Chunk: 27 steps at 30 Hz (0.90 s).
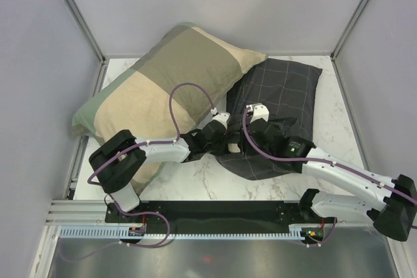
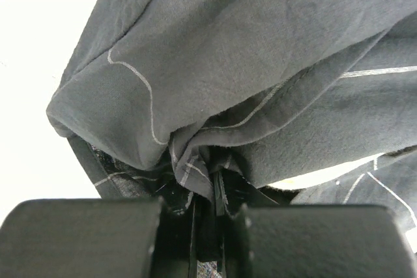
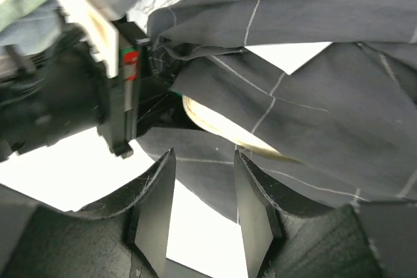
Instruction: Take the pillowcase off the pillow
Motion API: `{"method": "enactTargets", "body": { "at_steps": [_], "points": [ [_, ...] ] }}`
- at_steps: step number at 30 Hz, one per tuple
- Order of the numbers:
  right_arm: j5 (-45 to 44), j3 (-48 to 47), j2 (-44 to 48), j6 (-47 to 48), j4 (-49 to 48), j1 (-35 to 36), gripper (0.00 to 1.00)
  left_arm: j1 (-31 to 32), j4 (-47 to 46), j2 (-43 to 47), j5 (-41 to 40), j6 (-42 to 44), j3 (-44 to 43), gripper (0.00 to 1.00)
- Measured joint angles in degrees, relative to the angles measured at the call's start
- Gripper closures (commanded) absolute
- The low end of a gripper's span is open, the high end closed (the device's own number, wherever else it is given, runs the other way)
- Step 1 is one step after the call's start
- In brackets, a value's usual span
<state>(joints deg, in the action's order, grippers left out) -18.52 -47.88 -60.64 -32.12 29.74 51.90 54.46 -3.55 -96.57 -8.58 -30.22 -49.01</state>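
Observation:
The dark grid-check pillowcase (image 1: 283, 92) lies on the right of the table with the pillow inside. In the right wrist view a cream sliver of the pillow (image 3: 215, 125) shows in the case's opening; it also shows in the left wrist view (image 2: 313, 177). My left gripper (image 1: 223, 133) is at the case's near-left edge, shut on a bunched fold of the pillowcase (image 2: 195, 161). My right gripper (image 1: 255, 116) hovers just beside it, open and empty (image 3: 203, 161), with the lower hem of the pillowcase (image 3: 208, 167) just beyond its fingertips.
A large olive-and-tan patchwork pillow (image 1: 163, 83) fills the left and back of the marble table (image 1: 215, 180), overlapping the case's far corner. Grey walls stand on three sides. The left gripper's body (image 3: 111, 96) sits close to the right gripper's left finger.

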Motion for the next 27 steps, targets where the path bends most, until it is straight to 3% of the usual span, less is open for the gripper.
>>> {"method": "enactTargets", "body": {
  "at_steps": [12,27],
  "points": [
    [-0.9,4.4,-7.5,-3.7,-6.2,2.3,0.49,0.0,0.4,2.9,0.4,-1.4,0.0,0.98],
    [-8.3,4.9,-12.8,-4.2,-12.7,2.4,0.29,0.0,0.3,5.3,1.2,-2.2,0.8,0.98]
  ]
}}
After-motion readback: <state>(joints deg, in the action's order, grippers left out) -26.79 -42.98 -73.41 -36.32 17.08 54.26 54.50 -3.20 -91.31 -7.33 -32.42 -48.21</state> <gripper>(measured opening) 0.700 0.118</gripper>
